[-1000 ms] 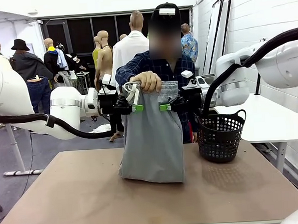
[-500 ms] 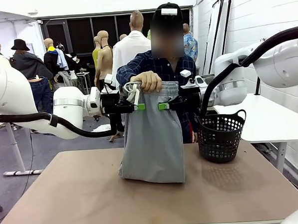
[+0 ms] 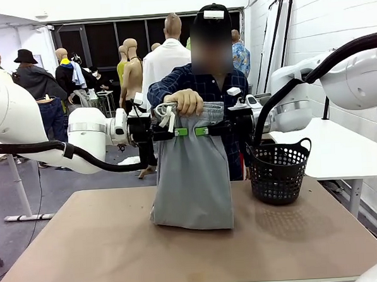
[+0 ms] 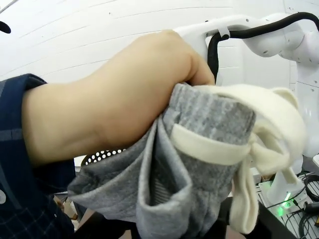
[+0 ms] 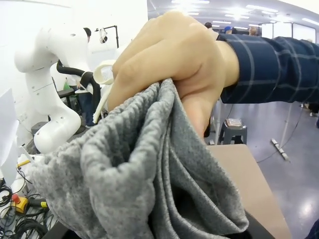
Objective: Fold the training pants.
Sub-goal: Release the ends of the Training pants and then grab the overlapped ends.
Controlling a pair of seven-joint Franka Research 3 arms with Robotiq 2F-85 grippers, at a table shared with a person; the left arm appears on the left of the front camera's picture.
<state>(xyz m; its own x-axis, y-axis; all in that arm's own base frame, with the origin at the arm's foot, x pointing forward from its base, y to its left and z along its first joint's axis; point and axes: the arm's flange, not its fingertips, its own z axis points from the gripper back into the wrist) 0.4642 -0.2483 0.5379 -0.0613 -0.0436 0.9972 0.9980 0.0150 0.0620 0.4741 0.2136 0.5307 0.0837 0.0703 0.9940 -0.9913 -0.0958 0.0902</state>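
Training pants (image 3: pixel 193 178) hang upright over the middle of the table (image 3: pixel 86 247), hem resting bunched on the tabletop, waistband held up by the person's hand (image 3: pixel 185 102) with the white drawstring (image 3: pixel 169 117) dangling beside it. Change over the last second: both grippers came in from either side along the waistband line, and their green pads, earlier apart with cloth showing between, now sit nearly together at the upper middle of the garment. Left gripper (image 3: pixel 181 132) and right gripper (image 3: pixel 202 131) look pressed against the fabric just under the waistband, jaws drawn partway in; whether either is actually clamped on cloth I cannot tell, since both wrist views are crowded by grey jersey and the person's fist with no fingers visible. Black basket (image 3: pixel 278 171) stands on the table's right side, near but apart from the pants. Judgement: handover grasp in progress, fold itself not started; the person likely needs to let go before the arms can lay the garment down.
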